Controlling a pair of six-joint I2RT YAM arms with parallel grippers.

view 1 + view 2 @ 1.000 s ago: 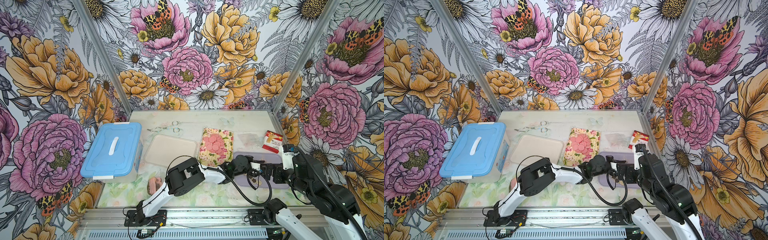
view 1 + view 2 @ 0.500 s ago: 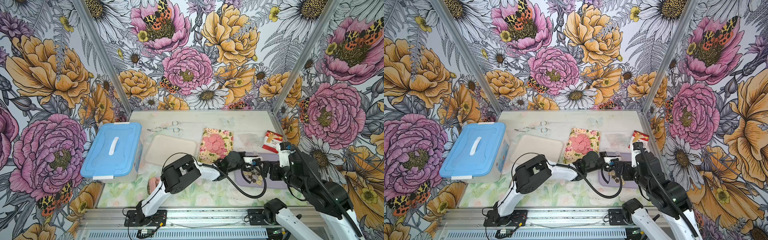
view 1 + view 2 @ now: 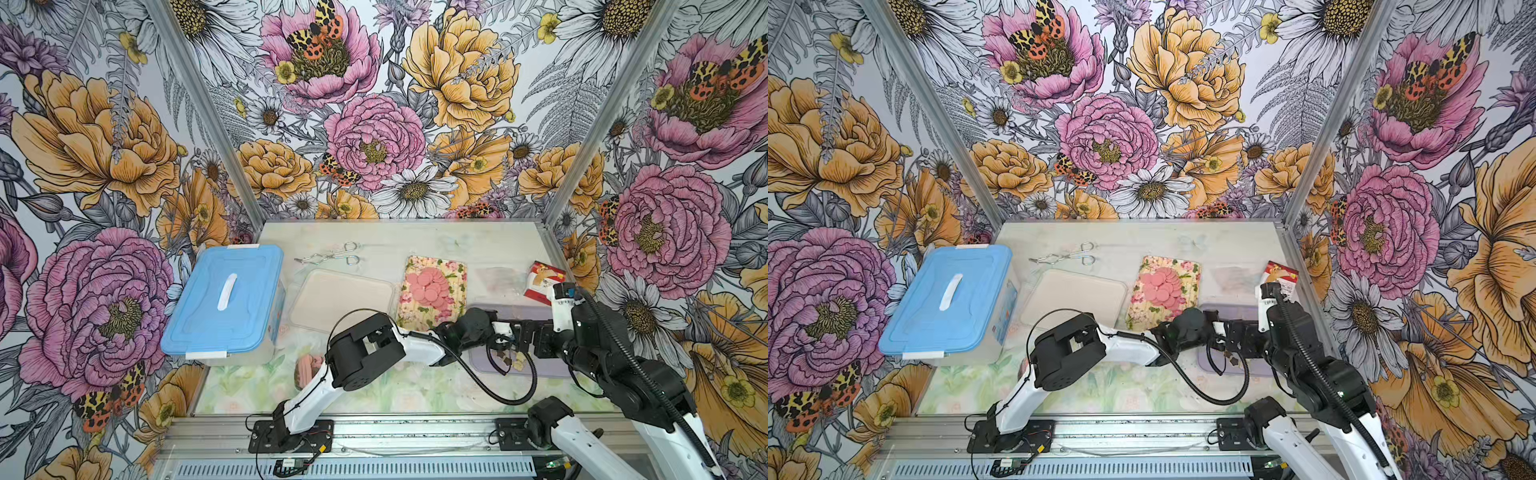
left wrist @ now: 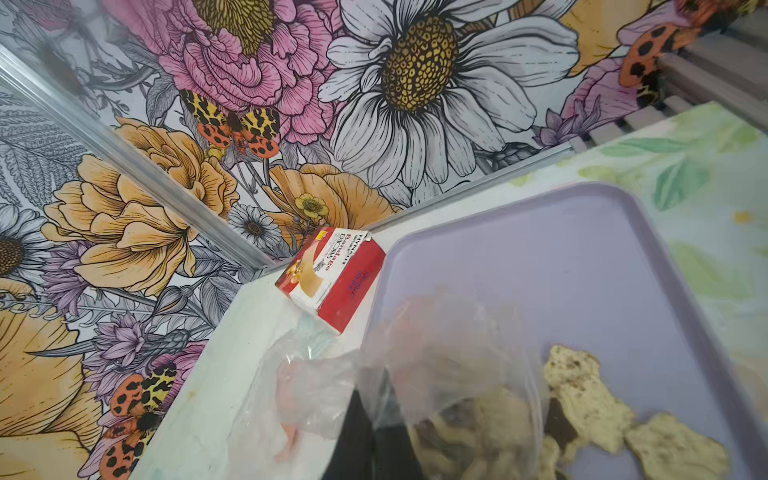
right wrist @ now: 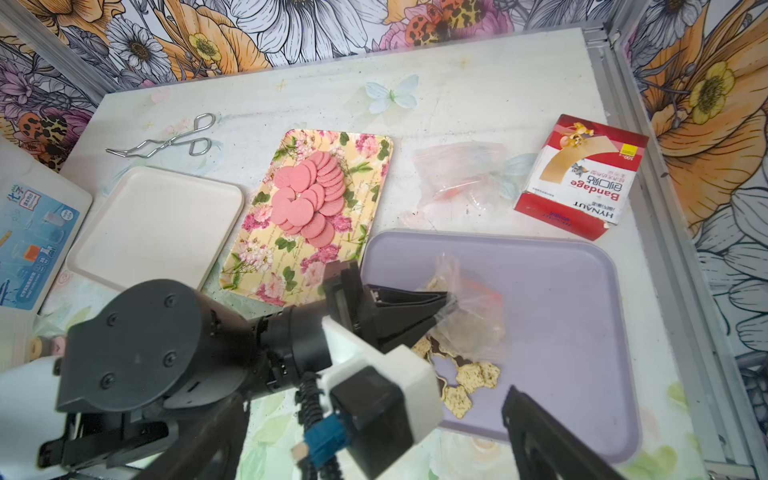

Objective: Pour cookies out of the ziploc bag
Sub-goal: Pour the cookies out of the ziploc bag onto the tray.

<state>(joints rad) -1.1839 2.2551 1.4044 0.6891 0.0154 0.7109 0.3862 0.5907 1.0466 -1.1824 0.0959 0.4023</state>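
Left pincer (image 5: pixel 449 304) pinches ziploc bag (image 5: pixel 476 328) over lilac tray (image 5: pixel 561 316); right pincer (image 3: pixel 524 337) spread. Arms half-hide cookies (image 5: pixel 473 376) in both top views; right wrist view shows them.

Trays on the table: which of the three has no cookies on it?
The plain cream tray; the floral tray holds pink discs, the lilac tray star-shaped ones.

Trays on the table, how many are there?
3. A cream tray, empty, beside the blue box; a floral tray in the middle with pink cookies; a purple tray on the right, under the bag, with beige star cookies. None seem hidden.
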